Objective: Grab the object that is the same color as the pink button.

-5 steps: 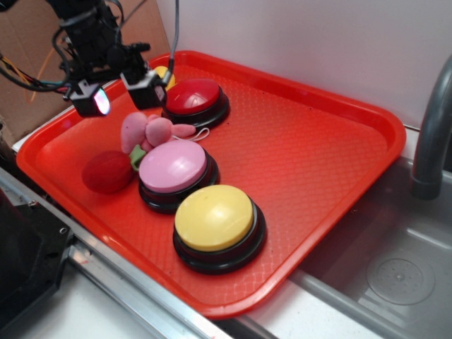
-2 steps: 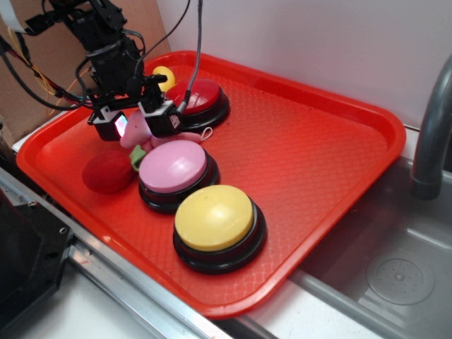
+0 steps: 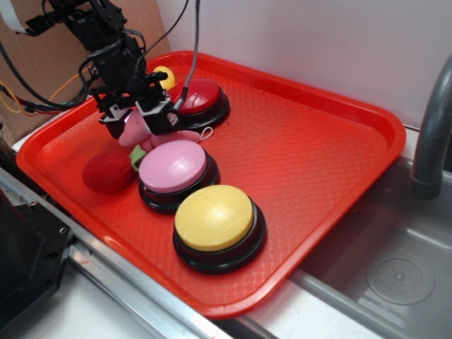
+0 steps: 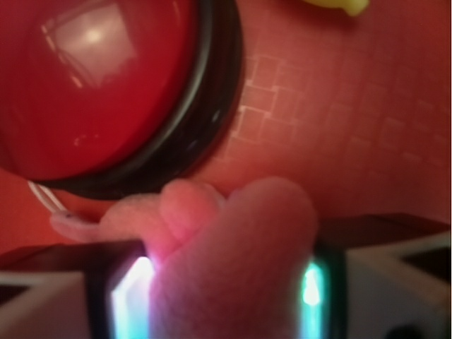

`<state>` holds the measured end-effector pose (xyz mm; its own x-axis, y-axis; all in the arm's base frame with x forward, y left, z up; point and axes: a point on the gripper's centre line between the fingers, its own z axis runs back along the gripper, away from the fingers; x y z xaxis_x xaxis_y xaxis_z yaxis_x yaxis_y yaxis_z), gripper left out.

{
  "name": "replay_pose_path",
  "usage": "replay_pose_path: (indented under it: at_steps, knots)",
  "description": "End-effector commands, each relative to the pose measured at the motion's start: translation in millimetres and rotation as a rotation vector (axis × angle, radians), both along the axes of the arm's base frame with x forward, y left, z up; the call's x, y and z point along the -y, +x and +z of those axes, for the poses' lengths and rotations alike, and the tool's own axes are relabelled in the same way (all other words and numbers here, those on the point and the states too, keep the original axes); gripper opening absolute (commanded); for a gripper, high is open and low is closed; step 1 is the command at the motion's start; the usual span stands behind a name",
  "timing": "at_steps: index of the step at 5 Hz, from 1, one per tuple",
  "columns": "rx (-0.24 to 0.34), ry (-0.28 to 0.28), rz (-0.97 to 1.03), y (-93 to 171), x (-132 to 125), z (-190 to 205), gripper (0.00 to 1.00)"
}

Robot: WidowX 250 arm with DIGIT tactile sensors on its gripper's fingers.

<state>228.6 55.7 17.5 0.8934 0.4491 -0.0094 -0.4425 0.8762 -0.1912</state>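
A: Where do we log the pink plush toy (image 3: 145,133)?

B: On the red tray (image 3: 311,134), in the pocket between the red-topped button (image 3: 195,97) and the pink button (image 3: 173,166), with the plush strawberry (image 3: 107,171) just beside it. Our gripper (image 3: 138,121) sits right over it.

A: And the fingers (image 4: 127,300)?

B: Spread, one either side of the fat lobe. In the wrist view the toy (image 4: 233,261) fills the gap, both pads lit against it; we can't say they pinch it yet.

A: Axis?

B: Smaller lobes and white string (image 4: 46,198) trail sideways toward the red-topped button (image 4: 99,85), across the finger line. We judge closing straight in should catch the bulk.
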Motion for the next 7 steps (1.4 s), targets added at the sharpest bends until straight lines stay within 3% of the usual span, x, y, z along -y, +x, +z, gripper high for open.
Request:
replay_pose_path:
  at_steps: [1,3,4,5,6,7]
  knots:
    - [0.018,0.091,0.003,5,-7,58,0.0]
    - [0.052,0.113,-0.074,-3,16,137,0.0]
    - [0.097,0.108,-0.117,-2,38,167,0.0]
    - [0.134,0.126,-0.148,-2,58,185,0.0]
    - [0.154,0.215,-0.164,-3,74,194,0.0]
    - [0.154,0.228,-0.135,-5,75,192,0.0]
